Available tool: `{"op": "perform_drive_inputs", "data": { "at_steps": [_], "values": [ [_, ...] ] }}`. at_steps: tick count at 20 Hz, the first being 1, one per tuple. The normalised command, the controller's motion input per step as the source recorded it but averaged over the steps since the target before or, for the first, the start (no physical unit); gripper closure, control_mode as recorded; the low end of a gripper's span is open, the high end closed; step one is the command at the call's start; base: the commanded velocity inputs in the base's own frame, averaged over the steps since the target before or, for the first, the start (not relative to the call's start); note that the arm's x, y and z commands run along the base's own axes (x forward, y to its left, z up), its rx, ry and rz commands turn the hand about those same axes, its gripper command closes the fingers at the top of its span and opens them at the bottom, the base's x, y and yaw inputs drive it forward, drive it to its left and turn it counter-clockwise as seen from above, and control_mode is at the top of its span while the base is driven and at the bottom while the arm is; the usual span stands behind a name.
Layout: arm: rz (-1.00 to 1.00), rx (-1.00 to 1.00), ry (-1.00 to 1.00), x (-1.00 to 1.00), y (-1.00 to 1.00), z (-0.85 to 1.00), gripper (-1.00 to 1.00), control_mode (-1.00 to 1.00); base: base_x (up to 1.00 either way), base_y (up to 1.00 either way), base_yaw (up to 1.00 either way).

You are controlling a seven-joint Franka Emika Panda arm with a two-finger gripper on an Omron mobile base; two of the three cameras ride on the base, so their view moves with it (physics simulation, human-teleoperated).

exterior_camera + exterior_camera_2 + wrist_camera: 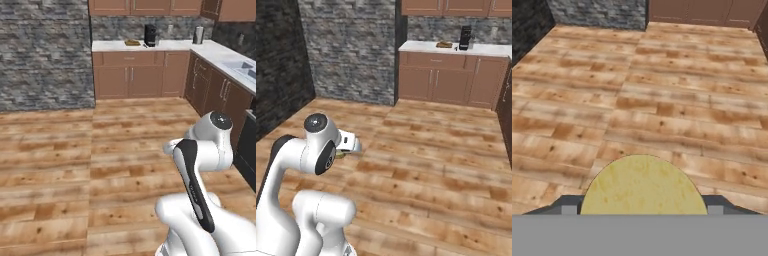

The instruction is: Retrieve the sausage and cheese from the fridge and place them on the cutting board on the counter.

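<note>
A pale yellow roundish cheese [643, 187] sits between my two dark fingertips [569, 209] in the hand view, and my gripper [642, 210] is shut on it. From the right base view, the gripper [344, 152] hangs low over the wooden floor with a bit of yellow under it. The brown cutting board [132, 43] [444, 44] lies far ahead on the white counter [170, 46] [421, 47]. The sausage and the fridge are out of view.
A black coffee machine [150, 35] [465, 37] stands beside the board, and a silver canister [198, 35] sits in the counter's corner. A sink [243, 66] is set in the right-hand counter. A grey stone wall [45, 55] stands at left. Open wooden floor [100, 150] lies between.
</note>
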Motion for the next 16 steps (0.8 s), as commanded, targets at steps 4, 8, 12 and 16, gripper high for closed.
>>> {"op": "perform_drive_inputs", "data": {
  "at_steps": [4,8,12,16],
  "values": [
    [0.00,0.00,0.00,0.00,0.00,0.00,1.00,1.00,0.94,0.05,0.00],
    [0.00,0.00,0.00,0.00,0.00,0.00,1.00,1.00,0.94,0.01,0.00],
    [0.00,0.00,0.00,0.00,0.00,0.00,1.00,1.00,0.94,-0.01,0.00],
    [0.00,0.00,0.00,0.00,0.00,0.00,1.00,1.00,0.94,-0.11,0.00]
  ]
}}
